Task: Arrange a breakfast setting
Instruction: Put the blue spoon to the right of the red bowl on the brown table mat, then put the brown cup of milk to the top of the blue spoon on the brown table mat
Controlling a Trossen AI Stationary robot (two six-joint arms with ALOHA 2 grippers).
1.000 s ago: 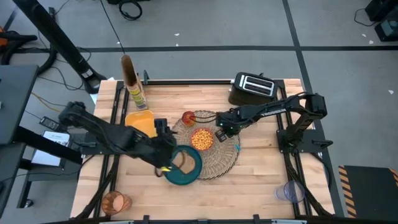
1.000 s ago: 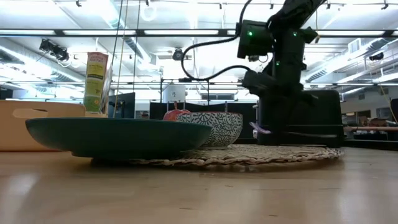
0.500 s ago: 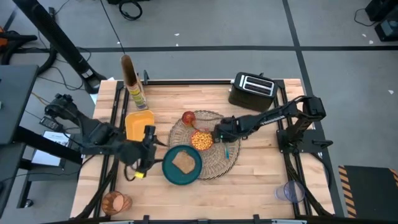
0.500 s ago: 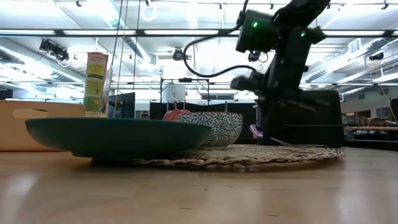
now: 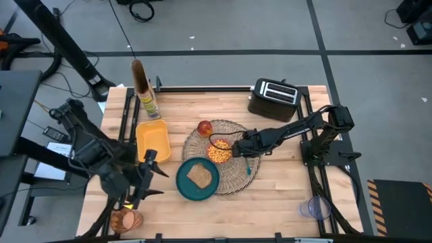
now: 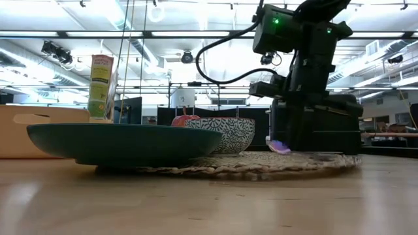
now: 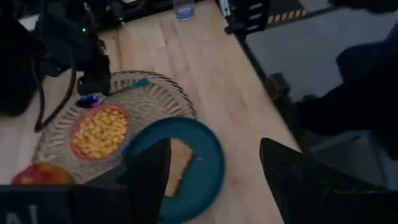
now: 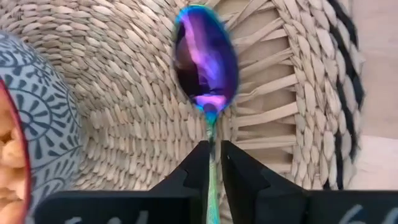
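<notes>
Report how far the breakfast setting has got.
Done: the plate with toast overlaps the placemat edge; the bowl and apple sit on the mat. In hand: the right gripper holds the spoon by its handle, low over the mat beside the bowl. Left: the orange cup stands at the table's near left corner, close to the open left gripper.

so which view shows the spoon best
The right wrist view: the spoon fills the picture, its iridescent bowl lying on the woven placemat, handle between the right gripper fingers. The high view shows only a thin blue handle, the low view a purple glint, the left wrist view a small blur.
</notes>
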